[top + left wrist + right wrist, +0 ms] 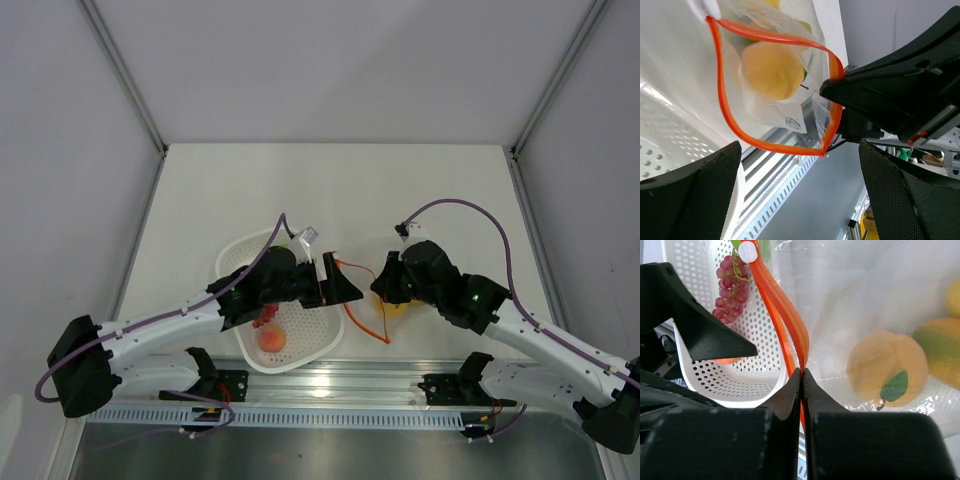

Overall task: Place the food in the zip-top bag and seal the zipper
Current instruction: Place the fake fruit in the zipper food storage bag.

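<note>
The clear zip-top bag [385, 305] lies right of the basket, with its red-orange zipper [782, 305] standing apart in an open loop [725, 115]. Inside it I see an orange [887, 370], a mango [940, 350] and a yellow pear [955, 295]. My right gripper [802, 372] is shut on the zipper strip at the mouth edge. My left gripper [800, 200] is open and empty, facing the bag's mouth, with its fingers [690, 200] wide apart. The dark red grapes [730, 290] and the peach [272, 340] lie in the basket.
The white perforated basket [240, 262] sits under my left arm at the front left. A white slider tab [747, 251] sits at the zipper's far end. The aluminium rail [330, 385] runs along the table's near edge. Frame posts stand at the back corners.
</note>
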`<action>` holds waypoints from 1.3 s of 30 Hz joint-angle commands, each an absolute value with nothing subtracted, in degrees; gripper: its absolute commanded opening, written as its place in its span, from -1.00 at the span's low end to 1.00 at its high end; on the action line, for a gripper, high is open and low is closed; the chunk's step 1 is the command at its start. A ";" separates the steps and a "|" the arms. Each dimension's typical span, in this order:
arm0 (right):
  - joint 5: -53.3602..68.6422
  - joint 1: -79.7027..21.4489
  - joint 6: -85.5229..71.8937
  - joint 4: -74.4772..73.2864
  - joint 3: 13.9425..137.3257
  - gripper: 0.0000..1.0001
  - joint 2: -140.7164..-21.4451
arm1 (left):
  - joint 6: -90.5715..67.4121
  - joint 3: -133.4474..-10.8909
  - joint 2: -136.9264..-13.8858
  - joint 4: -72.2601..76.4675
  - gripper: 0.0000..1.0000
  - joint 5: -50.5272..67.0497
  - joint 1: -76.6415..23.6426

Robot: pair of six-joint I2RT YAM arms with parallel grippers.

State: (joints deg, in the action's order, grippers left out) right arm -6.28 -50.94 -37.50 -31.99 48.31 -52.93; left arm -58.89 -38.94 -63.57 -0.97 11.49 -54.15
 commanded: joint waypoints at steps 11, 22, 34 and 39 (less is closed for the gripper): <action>-7.82 -51.33 -36.04 -31.99 50.71 -1.00 -52.91 | -56.34 -37.27 -46.94 -19.23 0.99 -1.65 -54.41; -7.82 -51.59 -36.47 -32.96 52.21 -1.00 -56.07 | -55.11 -34.98 -39.38 -27.33 0.99 1.74 -44.93; -7.56 -51.50 -36.47 -31.99 52.64 -1.00 -59.68 | -52.91 -34.63 -50.17 -22.15 0.99 8.70 -34.11; -7.65 -51.24 -35.51 -34.79 55.81 -1.00 -62.05 | -54.75 -36.99 -55.88 -25.39 0.99 2.23 -31.20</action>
